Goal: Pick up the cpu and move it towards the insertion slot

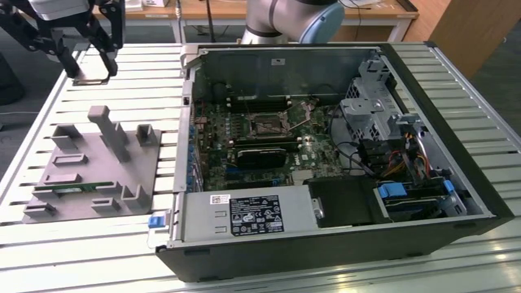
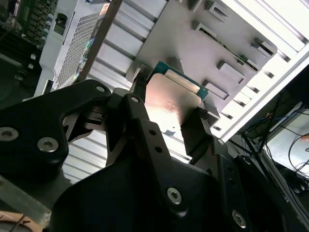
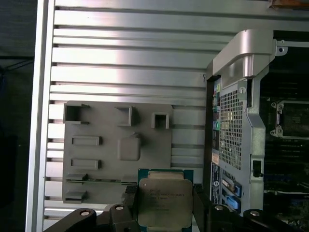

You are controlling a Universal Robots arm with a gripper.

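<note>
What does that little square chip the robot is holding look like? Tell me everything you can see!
The cpu is a small, flat, square chip. Its top is a silvery-grey metal plate with faint print, set on a thin green board that peeks out along one edge. The gripper holds it, with black fingers pressing on two opposite sides. Nothing else touches it. It hangs in the air over the slatted metal table, near the grey tray.

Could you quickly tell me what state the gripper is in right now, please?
Gripper: closed on the cpu, gripping it by two opposite edges.
</note>
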